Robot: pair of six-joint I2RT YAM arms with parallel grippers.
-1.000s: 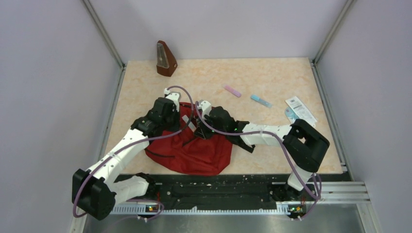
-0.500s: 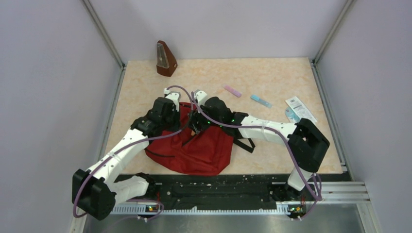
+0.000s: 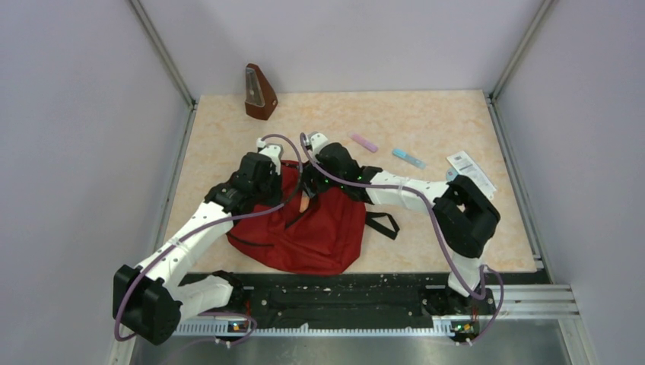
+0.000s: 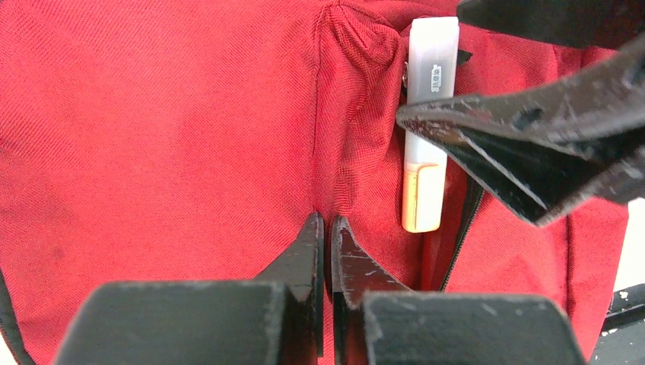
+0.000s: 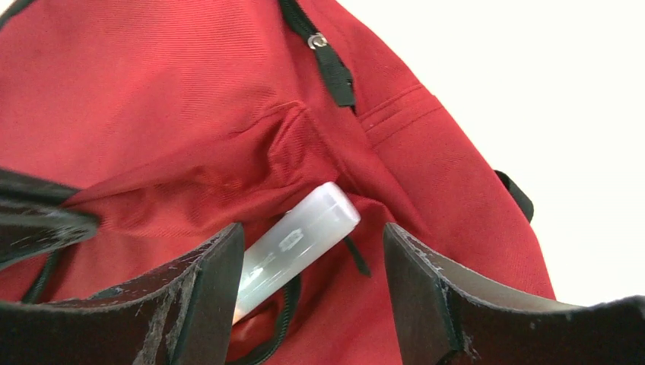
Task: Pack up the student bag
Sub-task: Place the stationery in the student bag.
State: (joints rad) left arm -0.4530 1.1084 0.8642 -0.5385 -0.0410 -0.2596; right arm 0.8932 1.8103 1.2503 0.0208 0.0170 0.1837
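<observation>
The student bag (image 3: 319,232), dark red with black zipper trim, lies at the table's near middle. My left gripper (image 4: 325,228) is shut on a pinched fold of its fabric (image 4: 190,129) beside the zipper opening; from above it sits at the bag's far left corner (image 3: 285,182). A highlighter (image 5: 297,243) with a clear cap and an orange body (image 4: 424,152) lies half inside the opening. Over it stands my right gripper (image 5: 312,251), open, its left finger (image 5: 205,289) close by the cap. From above, the right gripper (image 3: 306,188) is at the bag's far edge, the orange end (image 3: 303,204) just below it.
A brown metronome (image 3: 260,93) stands at the far left of the table. A pink marker (image 3: 363,142), a blue marker (image 3: 408,157) and a white packet (image 3: 470,169) lie to the far right. A black strap (image 3: 384,223) sticks out right of the bag.
My right gripper has opened and let go of the highlighter, which now rests in the bag's opening; that arm has shifted toward the far edge. The left gripper keeps its hold.
</observation>
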